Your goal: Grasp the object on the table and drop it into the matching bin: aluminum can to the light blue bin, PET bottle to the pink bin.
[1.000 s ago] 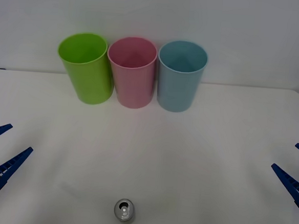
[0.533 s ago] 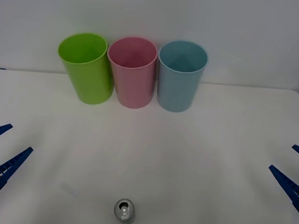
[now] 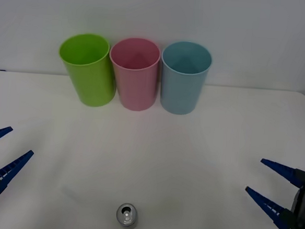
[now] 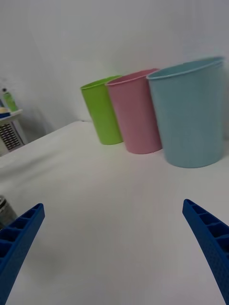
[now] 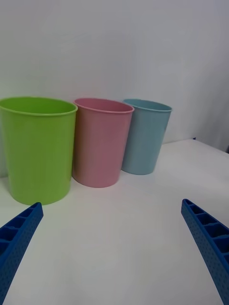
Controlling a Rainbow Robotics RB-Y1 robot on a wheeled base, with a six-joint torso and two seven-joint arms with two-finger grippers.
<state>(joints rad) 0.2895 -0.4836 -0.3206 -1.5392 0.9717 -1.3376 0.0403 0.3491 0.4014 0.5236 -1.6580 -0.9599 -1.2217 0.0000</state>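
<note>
The aluminum can (image 3: 127,215) stands upright near the front edge of the white table (image 3: 150,146), silver top and pull tab up. Its side peeks in at the edge of the right wrist view (image 4: 4,209). The light blue bin (image 3: 185,77) stands at the back, rightmost of three cups, with the pink bin (image 3: 134,74) beside it in the middle. My right gripper (image 3: 255,175) is open, high over the table, well to the right of the can. My left gripper (image 3: 21,141) is open at the left edge, also apart from the can.
A lime green bin (image 3: 87,68) stands left of the pink one; the three touch or nearly touch in a row against the white wall. Wide bare table lies between the bins and the can. The table's corners show at the far left and right.
My right gripper has moved in from the right edge, leftward and toward the table's front. The left gripper, the can and the bins have not moved.
</note>
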